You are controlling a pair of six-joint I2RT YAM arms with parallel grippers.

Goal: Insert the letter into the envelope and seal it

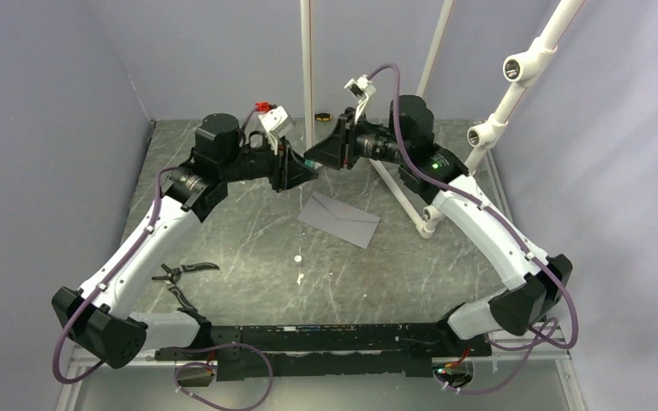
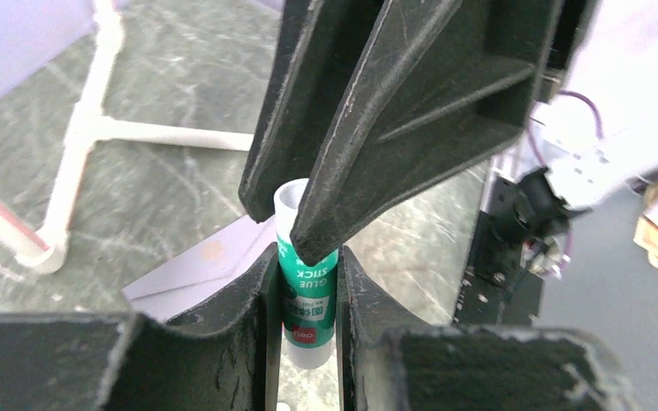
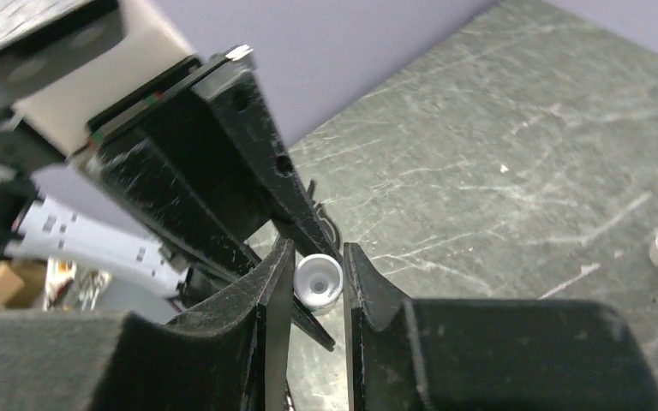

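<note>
The grey envelope (image 1: 338,218) lies flat on the table's middle with its flap down; it also shows in the left wrist view (image 2: 197,270). The tan letter is not in view. Both grippers meet in the air behind the envelope. My left gripper (image 1: 307,171) (image 2: 307,257) is shut on the green body of a glue stick (image 2: 308,295). My right gripper (image 1: 315,157) (image 3: 317,253) is shut on the stick's white twist-knob end (image 3: 318,280), facing the left gripper.
A white PVC pipe frame (image 1: 403,201) stands right of the envelope, with an upright pole (image 1: 308,68) behind the grippers. Black-handled pliers (image 1: 184,272) lie at the near left. Two small white bits (image 1: 297,258) lie in front of the envelope.
</note>
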